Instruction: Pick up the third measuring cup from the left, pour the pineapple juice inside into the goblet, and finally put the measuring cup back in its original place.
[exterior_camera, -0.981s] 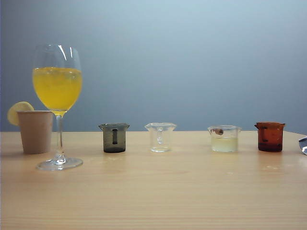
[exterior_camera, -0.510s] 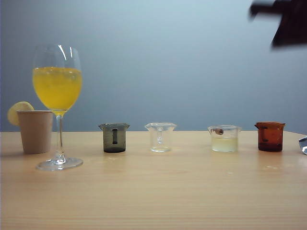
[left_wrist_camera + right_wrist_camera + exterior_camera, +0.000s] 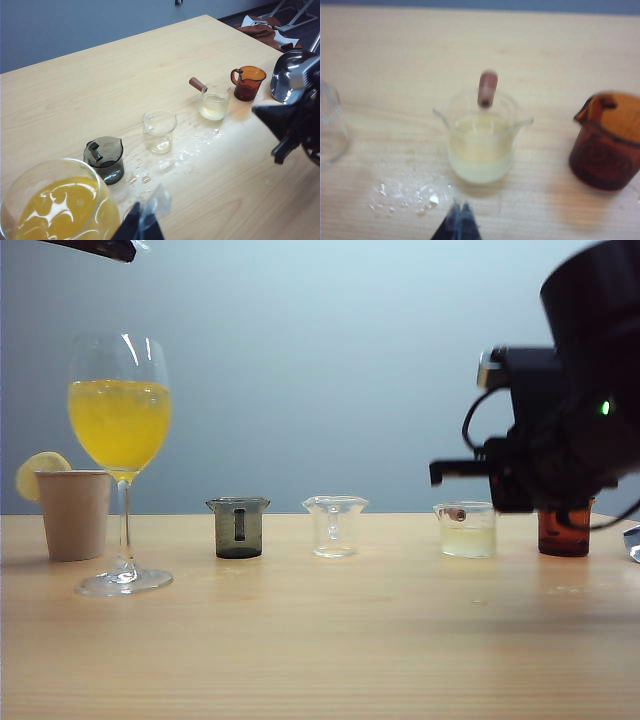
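Note:
The third measuring cup (image 3: 467, 530), clear with a reddish-brown stub at its rim, stands on the table holding pale pineapple juice (image 3: 480, 160). It also shows in both wrist views, as the cup (image 3: 214, 101) and the cup (image 3: 481, 142). The goblet (image 3: 119, 440) stands at the far left, its bowl half full of yellow juice. My right gripper (image 3: 460, 212) is shut and empty, hovering a short way in front of the cup. Its arm (image 3: 560, 430) covers part of the amber cup (image 3: 563, 532). My left gripper (image 3: 145, 220) is shut and empty, high up beside the goblet's rim (image 3: 60, 205).
A tan paper cup (image 3: 73, 513) with a lemon slice stands left of the goblet. A dark grey cup (image 3: 238, 527) and a clear flared cup (image 3: 334, 525) sit between goblet and third cup. Spilled droplets (image 3: 195, 145) wet the wood. A shiny metal object (image 3: 290, 75) lies at the far right.
My right arm has swung in from the upper right and come down in front of the amber cup. The left arm's tip has appeared at the top left. No cup has moved.

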